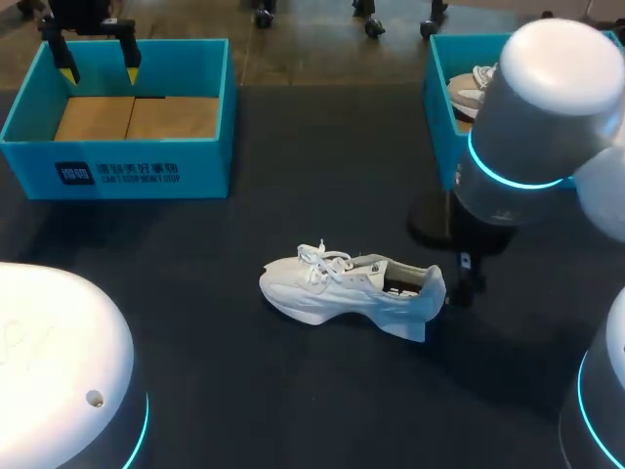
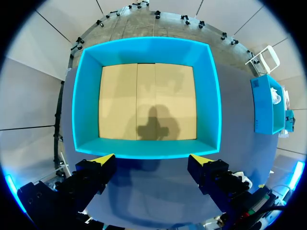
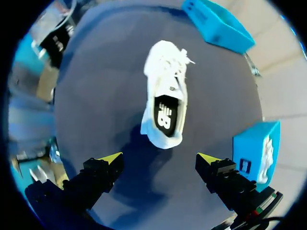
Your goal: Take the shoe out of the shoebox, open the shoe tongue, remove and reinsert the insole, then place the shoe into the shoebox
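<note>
The right gripper (image 3: 160,158) hovers behind the heel of the shoe (image 3: 165,91), fingers spread, empty (left gripper (image 2: 152,159) likewise, over the shoebox (image 2: 86,96)).

My left arm (image 1: 59,362) had white rounded shell, cyan light ring at rim, one small dark hole in casing. My right arm (image 1: 542,107) had white-grey domed joints, same cyan ring, black mount beneath. My left gripper (image 2: 152,159) was black: blocky fingers, bright yellow wedge tips. My right gripper (image 3: 159,158) looked alike: black fingers, yellow wedges, small green and red spots and thin cable on housing behind one finger.
</note>
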`<control>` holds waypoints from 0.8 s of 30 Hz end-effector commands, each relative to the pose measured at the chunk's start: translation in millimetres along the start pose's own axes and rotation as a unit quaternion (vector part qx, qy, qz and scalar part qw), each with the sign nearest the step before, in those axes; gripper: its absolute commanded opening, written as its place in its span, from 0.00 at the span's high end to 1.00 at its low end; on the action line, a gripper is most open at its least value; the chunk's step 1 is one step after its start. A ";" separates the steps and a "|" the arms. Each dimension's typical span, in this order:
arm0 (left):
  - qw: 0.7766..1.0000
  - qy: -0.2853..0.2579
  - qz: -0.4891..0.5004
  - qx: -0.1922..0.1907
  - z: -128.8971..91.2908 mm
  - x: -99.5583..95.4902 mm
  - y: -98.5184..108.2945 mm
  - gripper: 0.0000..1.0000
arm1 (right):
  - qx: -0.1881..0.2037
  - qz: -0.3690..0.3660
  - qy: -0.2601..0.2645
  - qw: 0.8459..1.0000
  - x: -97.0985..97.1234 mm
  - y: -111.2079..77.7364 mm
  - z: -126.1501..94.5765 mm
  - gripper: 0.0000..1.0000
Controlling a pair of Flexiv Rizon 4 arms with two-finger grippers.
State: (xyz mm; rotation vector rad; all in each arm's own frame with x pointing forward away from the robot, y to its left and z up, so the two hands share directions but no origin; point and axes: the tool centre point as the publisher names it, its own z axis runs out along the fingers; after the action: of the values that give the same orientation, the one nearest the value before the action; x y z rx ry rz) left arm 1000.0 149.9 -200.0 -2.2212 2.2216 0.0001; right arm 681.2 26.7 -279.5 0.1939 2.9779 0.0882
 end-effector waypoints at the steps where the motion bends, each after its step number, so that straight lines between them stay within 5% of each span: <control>1: 1.000 0.000 0.000 0.000 0.0 0.0 0.0 0.00 | -0.051 -0.308 0.043 0.949 0.9 -6.8 0.1 0.00; 15: 1.000 0.000 0.000 0.000 0.0 0.0 0.0 0.00 | -0.051 -0.308 0.043 0.949 0.9 -6.8 0.1 0.00; 24: 1.000 0.000 0.000 0.000 0.0 0.0 0.0 0.00 | -0.132 -0.293 0.025 0.947 -2.6 -32.4 7.1 0.00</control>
State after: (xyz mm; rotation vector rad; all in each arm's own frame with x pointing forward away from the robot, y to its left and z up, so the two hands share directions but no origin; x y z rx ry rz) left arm 1000.0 149.9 -200.1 -2.2211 2.2219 0.0000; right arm 688.8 12.7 -282.4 -0.7436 2.9465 0.2725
